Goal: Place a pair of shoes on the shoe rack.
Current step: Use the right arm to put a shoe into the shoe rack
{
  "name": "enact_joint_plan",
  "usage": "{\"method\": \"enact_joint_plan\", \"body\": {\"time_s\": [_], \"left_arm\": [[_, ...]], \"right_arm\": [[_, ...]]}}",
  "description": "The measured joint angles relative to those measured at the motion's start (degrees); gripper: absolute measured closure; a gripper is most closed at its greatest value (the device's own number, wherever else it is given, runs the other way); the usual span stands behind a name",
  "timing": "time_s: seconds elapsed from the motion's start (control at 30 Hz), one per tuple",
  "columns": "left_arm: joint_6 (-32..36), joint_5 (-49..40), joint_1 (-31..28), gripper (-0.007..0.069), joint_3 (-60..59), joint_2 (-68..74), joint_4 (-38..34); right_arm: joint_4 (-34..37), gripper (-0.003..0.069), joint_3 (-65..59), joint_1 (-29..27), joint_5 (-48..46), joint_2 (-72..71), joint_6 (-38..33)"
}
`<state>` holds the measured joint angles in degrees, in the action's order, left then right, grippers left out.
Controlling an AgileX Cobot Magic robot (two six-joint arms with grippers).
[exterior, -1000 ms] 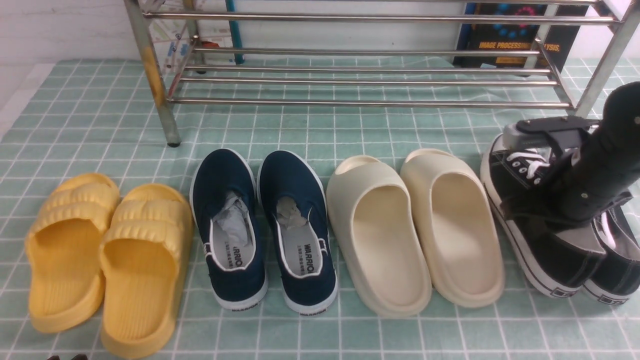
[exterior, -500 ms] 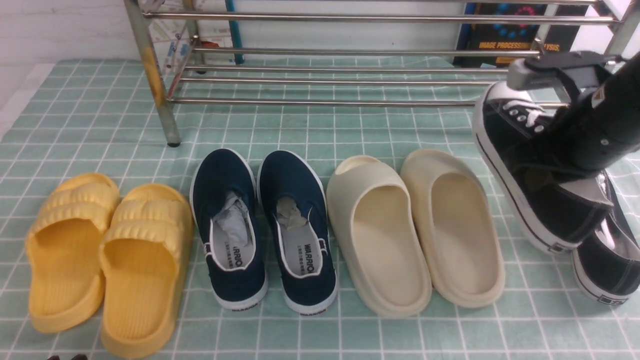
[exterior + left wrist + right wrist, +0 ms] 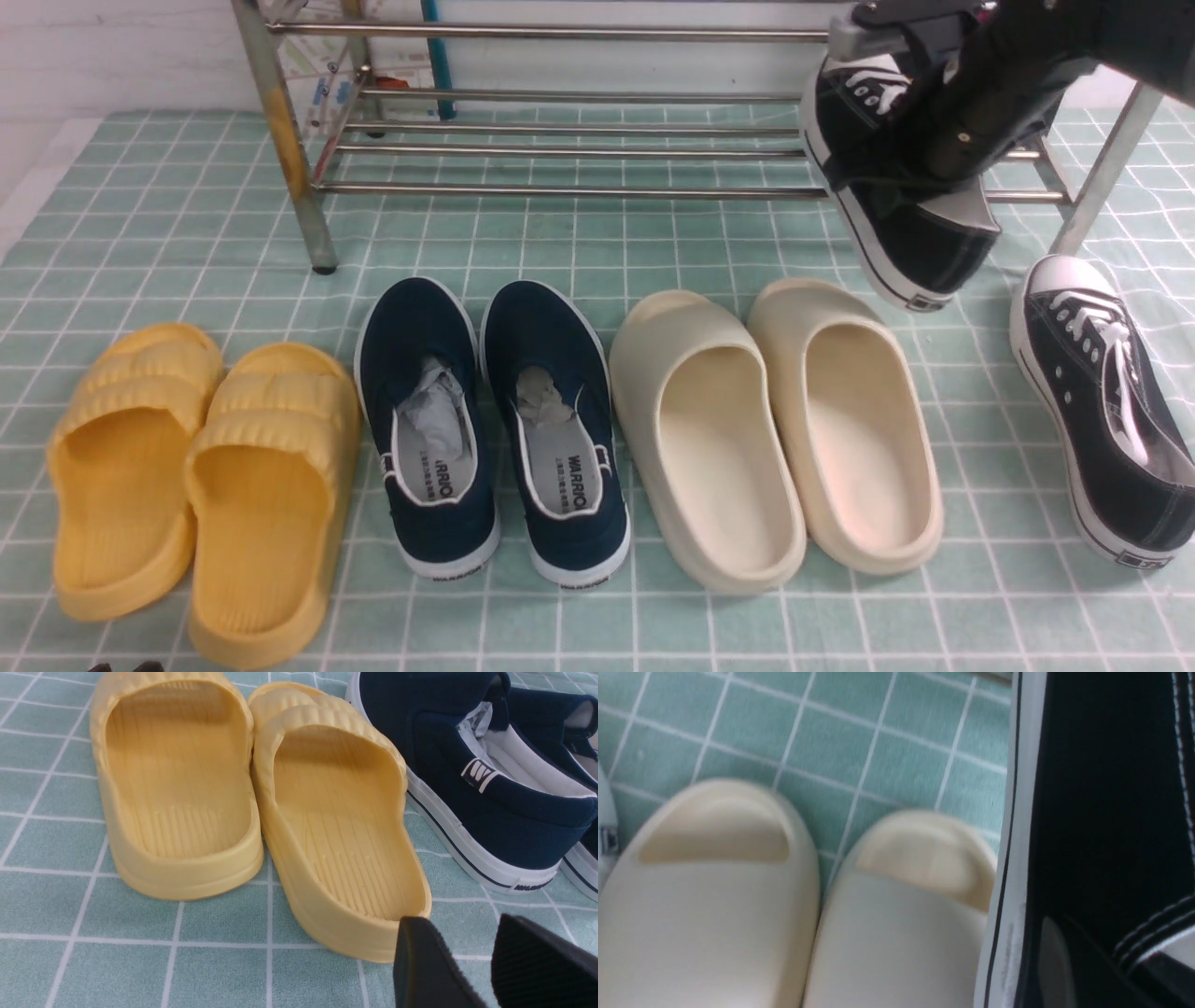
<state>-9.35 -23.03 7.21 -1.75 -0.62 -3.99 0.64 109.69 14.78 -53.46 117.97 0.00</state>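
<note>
Raised right arm angles down from upper right; right gripper [image 3: 920, 154] clamped on sneaker [image 3: 920, 238]. Left gripper [image 3: 476, 975] low, fingers parted (only tips visible).

Right gripper [image 3: 910, 163] rose off the checked cloth [image 3: 560, 243] and moved up and to the left, clamped on the lifted black sneaker [image 3: 910, 243]. A second earlier that sneaker sat flat beside its mate at the far right. Half a second earlier it hung tilted, toe by the lower rails of the shoe rack [image 3: 560, 191]. By now the toe stood level with the top rail at the rack's right end. The heel hung low over the cloth, just past the toe of the right cream slide [image 3: 845, 420]. The second black sneaker [image 3: 1102, 420], formerly masked by arm and mate, lay fully exposed, laces and toe cap showing.
</note>
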Motion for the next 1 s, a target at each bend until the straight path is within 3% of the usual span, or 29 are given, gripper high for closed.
{"method": "enact_joint_plan", "body": {"time_s": [0.33, 0.57, 0.7, 0.83, 0.9, 1.0], "left_arm": [[0.0, 0.0, 0.0, 0.0386, 0.0, 0.0, 0.0], [0.0, 0.0, 0.0, 0.0386, 0.0, 0.0, 0.0], [0.0, 0.0, 0.0, 0.0386, 0.0, 0.0, 0.0], [0.0, 0.0, 0.0, 0.0386, 0.0, 0.0, 0.0], [0.0, 0.0, 0.0, 0.0386, 0.0, 0.0, 0.0], [0.0, 0.0, 0.0, 0.0386, 0.0, 0.0, 0.0]], "right_arm": [[-6.5, 0.0643, 19.5, 0.0, -3.7, 13.2, 3.6], [-6.5, 0.0638, 21.4, 0.2, -2.4, 15.7, 4.0], [-6.8, 0.0585, 21.5, 0.2, 0.3, 15.7, 4.0], [-7.1, 0.0400, 21.7, 0.1, 1.7, 15.6, 4.0], [-6.6, 0.0265, 21.7, 0.1, 1.3, 15.2, 4.0], [-5.4, 0.0166, 21.7, 0.1, 0.1, 14.2, 4.0]]}}
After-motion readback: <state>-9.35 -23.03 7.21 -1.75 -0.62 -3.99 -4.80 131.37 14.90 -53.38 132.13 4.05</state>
